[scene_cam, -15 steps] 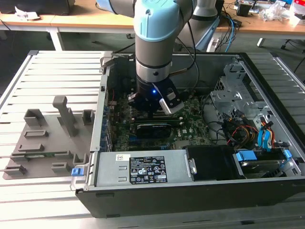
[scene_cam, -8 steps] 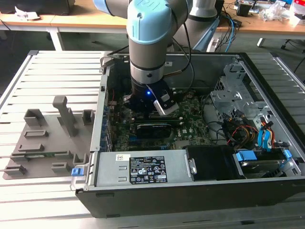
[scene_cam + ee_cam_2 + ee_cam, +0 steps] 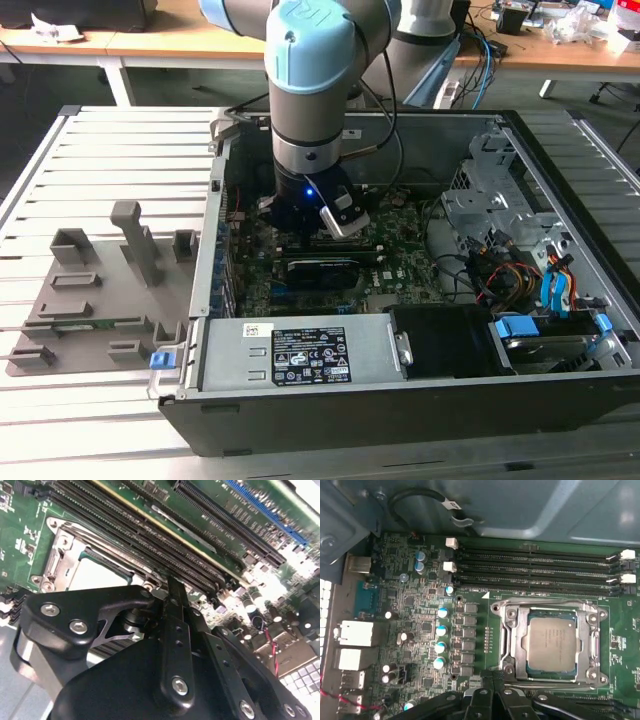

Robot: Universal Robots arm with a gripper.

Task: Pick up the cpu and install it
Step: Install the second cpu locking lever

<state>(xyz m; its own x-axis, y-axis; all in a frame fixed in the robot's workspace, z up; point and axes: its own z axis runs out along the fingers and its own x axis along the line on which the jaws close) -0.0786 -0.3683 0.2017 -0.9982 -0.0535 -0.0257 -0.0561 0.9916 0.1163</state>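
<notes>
Slatted metal counter (image 3: 120,150) carrying open computer case (image 3: 560,400); grey fixture tray (image 3: 100,300) lying on exterior view's left, wooden desks (image 3: 150,40) standing behind. Arm reaching down into case, gripper (image 3: 335,222) hovering just above green motherboard (image 3: 410,605). cpu (image 3: 552,641) sitting flat in metal socket frame (image 3: 512,630), silver top facing up, beside black memory slots (image 3: 535,565). In both wrist views gripper fingers (image 3: 176,600) appearing pressed together, gripping nothing, tips near socket edge. Case walls and drive cage (image 3: 490,190) standing clear of arm.
</notes>
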